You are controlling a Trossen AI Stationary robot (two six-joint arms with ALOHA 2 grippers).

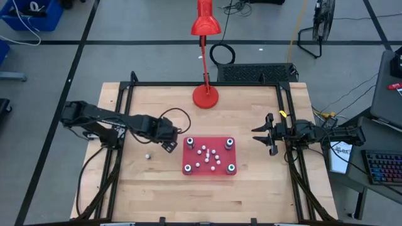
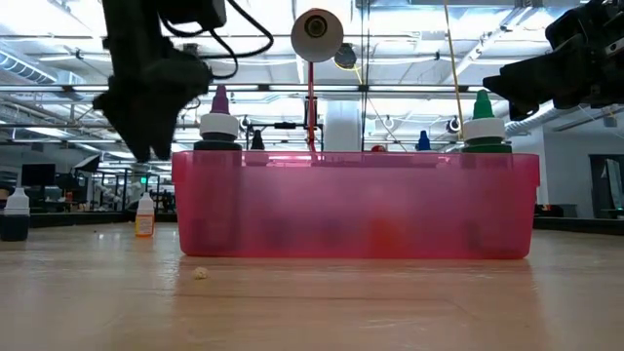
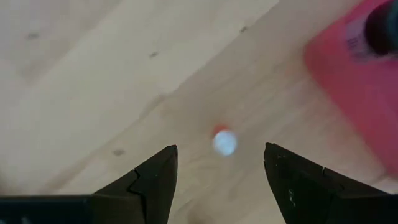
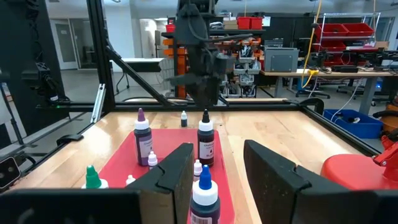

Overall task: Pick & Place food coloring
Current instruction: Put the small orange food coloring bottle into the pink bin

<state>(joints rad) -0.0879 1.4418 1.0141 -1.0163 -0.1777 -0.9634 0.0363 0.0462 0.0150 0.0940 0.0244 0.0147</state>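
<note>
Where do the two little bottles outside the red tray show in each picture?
High view: one bottle on wood, left of the red tray.
Low view: both left of the tray.
Left wrist view: one mid-picture, tray beside it.
Right wrist view: one beyond the tray.
Shared landmark: the tray.

Food coloring bottles, most gathered on red, two on the wood.

Four larger vials (image 1: pixel 190 142) stand upright at the corners of the red tray, with purple, green, blue and dark caps in the right wrist view; a cluster of tiny white bottles (image 1: pixel 208 155) stands between them in the middle. Two more tiny bottles (image 1: pixel 147 156), white-capped, one with an orange body and one dark, stand apart on the bare surface, to the left of the rest.
</note>
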